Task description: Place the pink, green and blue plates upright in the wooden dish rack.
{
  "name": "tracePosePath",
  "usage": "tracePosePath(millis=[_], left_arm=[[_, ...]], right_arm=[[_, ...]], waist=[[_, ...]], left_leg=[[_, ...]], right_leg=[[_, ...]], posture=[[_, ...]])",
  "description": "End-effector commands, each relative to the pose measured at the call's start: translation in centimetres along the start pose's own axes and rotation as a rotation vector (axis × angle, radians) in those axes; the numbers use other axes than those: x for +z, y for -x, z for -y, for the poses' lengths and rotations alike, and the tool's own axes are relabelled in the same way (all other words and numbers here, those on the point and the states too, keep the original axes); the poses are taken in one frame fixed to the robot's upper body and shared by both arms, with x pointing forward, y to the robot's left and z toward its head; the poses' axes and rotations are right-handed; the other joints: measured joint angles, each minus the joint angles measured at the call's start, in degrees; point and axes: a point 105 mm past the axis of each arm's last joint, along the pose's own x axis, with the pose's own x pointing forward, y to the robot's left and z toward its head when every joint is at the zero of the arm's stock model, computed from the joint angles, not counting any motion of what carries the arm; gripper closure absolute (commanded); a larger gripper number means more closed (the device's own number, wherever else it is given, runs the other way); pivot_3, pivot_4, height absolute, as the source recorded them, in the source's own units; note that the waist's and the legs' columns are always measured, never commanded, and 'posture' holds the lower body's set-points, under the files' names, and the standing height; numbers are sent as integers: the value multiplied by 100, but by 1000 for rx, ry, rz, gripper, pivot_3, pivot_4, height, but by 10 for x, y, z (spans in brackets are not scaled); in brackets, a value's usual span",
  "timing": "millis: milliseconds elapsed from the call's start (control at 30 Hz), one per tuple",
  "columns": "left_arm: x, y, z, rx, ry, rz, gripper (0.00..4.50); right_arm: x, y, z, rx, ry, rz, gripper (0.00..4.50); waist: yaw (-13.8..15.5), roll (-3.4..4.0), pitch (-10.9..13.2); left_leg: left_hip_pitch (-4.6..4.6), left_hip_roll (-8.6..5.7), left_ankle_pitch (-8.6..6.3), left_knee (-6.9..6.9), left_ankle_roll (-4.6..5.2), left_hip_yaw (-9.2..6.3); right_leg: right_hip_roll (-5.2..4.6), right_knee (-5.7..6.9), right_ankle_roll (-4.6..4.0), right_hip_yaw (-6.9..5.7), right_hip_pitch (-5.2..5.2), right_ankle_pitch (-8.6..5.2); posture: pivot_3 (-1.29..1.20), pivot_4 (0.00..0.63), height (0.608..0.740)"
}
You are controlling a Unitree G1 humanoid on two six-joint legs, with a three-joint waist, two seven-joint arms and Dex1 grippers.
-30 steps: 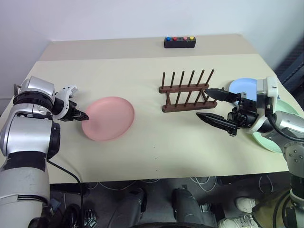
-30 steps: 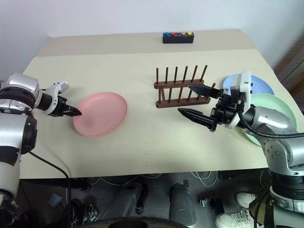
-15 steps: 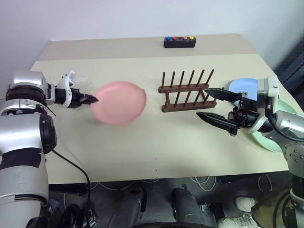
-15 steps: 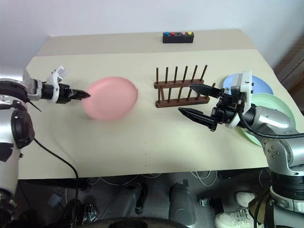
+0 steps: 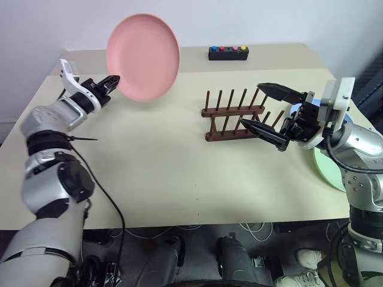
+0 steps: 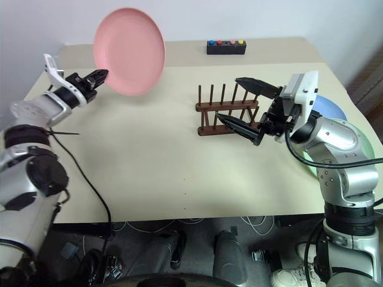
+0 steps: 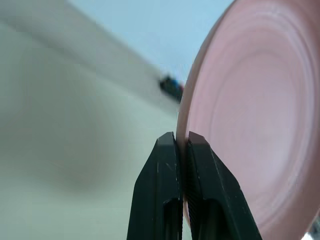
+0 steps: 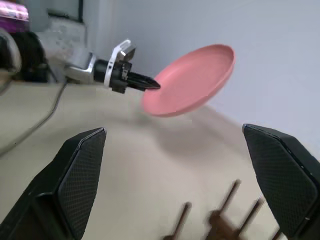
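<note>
pink plate (image 5: pixel 143 57): matte, smooth, looks like plastic tbh
wooden dish rack (image 5: pixel 235 113): dark brown wood, thin pegs, kinda satin
left gripper (image 5: pixel 114 79): black fingers, matte plastic look
right gripper (image 5: pixel 270 112): same black, fine textured pads
table (image 5: pixel 161 167): pale beige top, smooth and matte
small black box (image 5: pixel 228 53): black casing, glossy coloured buttons

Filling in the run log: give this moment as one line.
left gripper: shut on pink plate, held in air | right gripper: open by wooden dish rack, rack holds nothing
</note>
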Motion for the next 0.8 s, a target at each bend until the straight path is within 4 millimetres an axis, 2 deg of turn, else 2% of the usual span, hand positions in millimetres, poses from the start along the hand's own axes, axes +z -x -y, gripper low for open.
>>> tracePosePath(millis=[33,100,200,333,400,467,567,700,800], left_arm=[[4,-10,32,-90,-45,78,4438],[-9,-20,56,-163,34,97,4438],[-16,-25,72,-196,103,122,4438],[-17,-28,96,-219,175,174,4438],[-22,-25,110,-232,109,210,4438],[-31,-23,123,-257,116,205,4438],[-42,-22,131,-260,136,207,4438],[-66,-17,150,-291,48,187,4438],[-69,-15,155,-298,79,201,4438]], right_arm=[[16,-14,-3,-12,217,38,0],[13,-27,-9,1,461,-14,0],[2,-36,-15,26,662,-80,0],[-6,-46,-13,22,899,-157,0],[-7,-52,-7,-11,999,-193,0],[-9,-57,1,-45,1138,-236,0],[-11,-61,7,-66,1234,-258,0],[-9,-69,15,-121,1322,-270,0],[-13,-71,15,-121,1339,-281,0]], waist=[[-27,-1,0],[-35,-1,0],[-33,-3,-1],[-80,-3,-1],[-50,-3,-1],[-30,-3,-2],[-7,-4,-3],[-11,-4,-3],[-9,-5,-3]], left_leg=[[-2,0,0,-1,0,1],[-2,0,0,-1,0,4],[-4,0,2,2,-2,5],[-3,2,5,0,-8,15],[-3,3,7,-1,-11,14],[-3,3,7,0,-11,17],[-3,2,7,2,-11,18],[-3,2,7,1,-12,23],[-3,2,8,0,-12,21]], right_leg=[[0,0,1,1,-2,1],[0,4,2,3,-7,1],[2,9,2,3,-12,1],[5,14,2,14,-20,1],[7,16,2,14,-23,1],[6,14,2,15,-19,1],[6,11,1,15,-16,1],[6,8,1,18,-15,1],[8,8,0,18,-15,1]], posture=[[0,150,740],[0,150,740],[0,150,740],[0,150,740],[0,150,740],[0,150,740],[0,150,740],[0,150,740],[0,150,740]])
